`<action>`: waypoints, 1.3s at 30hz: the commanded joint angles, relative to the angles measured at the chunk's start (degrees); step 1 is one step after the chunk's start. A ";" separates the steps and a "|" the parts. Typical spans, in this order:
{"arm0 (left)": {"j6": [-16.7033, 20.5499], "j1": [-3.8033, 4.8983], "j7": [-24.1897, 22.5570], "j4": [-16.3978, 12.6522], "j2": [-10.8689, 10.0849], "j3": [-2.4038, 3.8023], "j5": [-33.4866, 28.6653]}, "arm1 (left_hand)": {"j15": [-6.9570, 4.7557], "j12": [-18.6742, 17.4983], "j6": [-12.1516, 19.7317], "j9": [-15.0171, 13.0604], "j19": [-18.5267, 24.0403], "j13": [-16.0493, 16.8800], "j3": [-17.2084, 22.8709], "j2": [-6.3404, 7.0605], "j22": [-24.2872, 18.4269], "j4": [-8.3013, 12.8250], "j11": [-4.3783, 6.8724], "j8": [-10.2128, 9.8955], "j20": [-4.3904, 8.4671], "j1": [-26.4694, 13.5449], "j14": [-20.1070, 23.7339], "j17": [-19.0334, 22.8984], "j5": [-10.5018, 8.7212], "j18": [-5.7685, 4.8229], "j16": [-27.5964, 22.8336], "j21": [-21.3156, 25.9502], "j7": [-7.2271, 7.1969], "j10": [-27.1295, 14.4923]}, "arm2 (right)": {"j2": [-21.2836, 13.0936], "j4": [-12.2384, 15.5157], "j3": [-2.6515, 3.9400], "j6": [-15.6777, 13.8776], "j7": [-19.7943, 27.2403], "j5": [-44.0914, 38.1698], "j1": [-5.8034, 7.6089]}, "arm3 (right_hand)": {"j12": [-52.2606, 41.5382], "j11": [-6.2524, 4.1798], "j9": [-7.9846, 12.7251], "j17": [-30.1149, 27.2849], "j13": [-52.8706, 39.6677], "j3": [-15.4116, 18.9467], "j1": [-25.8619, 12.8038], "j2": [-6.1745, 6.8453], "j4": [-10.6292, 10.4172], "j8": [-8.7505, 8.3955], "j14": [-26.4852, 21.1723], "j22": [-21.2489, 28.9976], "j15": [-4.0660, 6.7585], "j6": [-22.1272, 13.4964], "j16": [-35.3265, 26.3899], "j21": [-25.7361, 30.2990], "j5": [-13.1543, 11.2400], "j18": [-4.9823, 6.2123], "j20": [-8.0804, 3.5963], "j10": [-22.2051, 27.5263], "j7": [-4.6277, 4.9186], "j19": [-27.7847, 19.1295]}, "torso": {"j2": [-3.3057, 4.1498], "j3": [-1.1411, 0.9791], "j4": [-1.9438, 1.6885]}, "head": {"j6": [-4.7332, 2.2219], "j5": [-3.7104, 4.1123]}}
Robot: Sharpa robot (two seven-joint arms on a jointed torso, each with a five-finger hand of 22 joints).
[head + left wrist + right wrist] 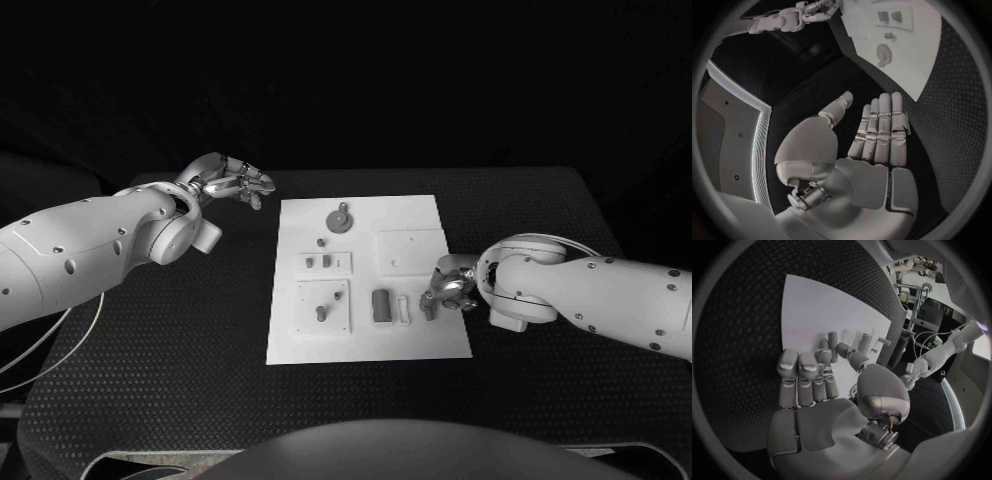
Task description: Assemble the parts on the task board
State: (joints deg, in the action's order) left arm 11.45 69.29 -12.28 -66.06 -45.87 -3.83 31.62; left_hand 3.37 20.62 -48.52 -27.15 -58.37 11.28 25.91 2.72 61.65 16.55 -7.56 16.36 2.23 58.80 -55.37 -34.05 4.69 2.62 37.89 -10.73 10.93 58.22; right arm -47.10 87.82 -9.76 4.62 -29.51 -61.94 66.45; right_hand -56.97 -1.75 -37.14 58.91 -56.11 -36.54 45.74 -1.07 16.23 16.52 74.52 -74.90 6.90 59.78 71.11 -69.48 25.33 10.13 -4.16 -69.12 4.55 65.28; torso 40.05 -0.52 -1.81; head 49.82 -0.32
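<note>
Fingers of right hand curling at right edge of task board, about 4 o'clock from board centre, beside upright grey part; cannot tell whether pinching anything. Lying flat mid-table, white board carrying small grey parts, round part at 12 o'clock. Hovering beyond board's 10 o'clock corner, left hand, fingers straight, pressed together, holding nothing.

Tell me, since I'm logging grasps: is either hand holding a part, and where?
Left hand holds nothing, its fingers straight. Right hand lies by the task board; a hold cannot be told.
</note>
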 commanded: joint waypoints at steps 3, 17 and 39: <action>-0.41 0.07 -0.33 -0.12 0.04 0.04 -0.35 | -0.06 0.16 -0.05 0.06 -0.41 0.06 0.04 0.11 0.07 -0.21 0.08 0.23 0.16 -0.57 -0.27 -0.08 0.28 0.91 -0.35 -0.17 -0.37 -0.40 | 0.13 0.47 -0.04 -3.30 0.10 9.97 0.01 | -0.25 0.00 -0.57 0.08 -0.09 -0.69 2.50 -2.75 0.72 0.37 0.15 -1.06 0.30 0.38 0.32 -0.35 0.27 4.87 0.10 -0.25 0.00 0.21 | -0.01 -0.02 0.05 | -0.03 -0.13; -0.40 0.08 -0.26 -0.27 0.00 0.04 -0.35 | -0.06 0.18 -0.06 0.07 -0.40 0.08 0.05 0.12 0.09 -0.17 0.09 0.26 0.17 -0.60 -0.27 -0.12 0.29 0.92 -0.38 -0.16 -0.38 -0.42 | 2.30 -0.48 -0.05 -4.42 -0.58 11.31 0.06 | -0.25 -0.04 -0.59 0.07 -0.10 -0.59 2.43 -2.67 0.71 0.42 0.14 -1.03 0.30 0.52 0.32 -0.39 0.39 4.87 0.15 -0.22 -0.04 0.18 | 0.00 -0.06 0.09 | 0.07 -0.06; -0.47 0.09 -0.20 -0.23 0.05 0.04 -0.35 | -0.06 0.20 0.01 0.11 -0.37 0.10 0.08 0.12 0.12 -0.13 0.07 0.25 0.17 -0.66 -0.25 -0.20 0.29 0.92 -0.46 -0.12 -0.37 -0.49 | 4.91 -2.53 -0.11 -1.45 -0.11 6.82 0.02 | 0.02 0.08 -0.47 -0.14 -0.03 -0.22 2.19 -2.06 0.68 0.12 -0.09 -0.82 0.33 0.13 -0.03 -0.19 -0.39 4.87 0.31 0.26 0.10 -0.12 | -0.01 -0.05 0.03 | 0.18 -0.18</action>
State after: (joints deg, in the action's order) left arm 11.43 69.30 -12.19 -66.16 -45.87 -3.83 31.62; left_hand 3.37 20.62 -48.52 -27.12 -58.37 11.32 25.91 2.72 61.68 16.55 -7.56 16.36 2.22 58.80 -55.37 -34.20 4.69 2.64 37.67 -10.73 10.93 58.22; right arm -42.28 85.47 -9.73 1.64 -29.68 -53.55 66.65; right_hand -56.96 -1.73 -37.69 58.83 -56.15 -36.52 45.74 -1.07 16.26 16.78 74.58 -74.94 6.87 59.90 71.11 -69.47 25.02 10.13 -3.96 -69.11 4.43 65.11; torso 40.03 -0.58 -1.77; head 49.94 -0.42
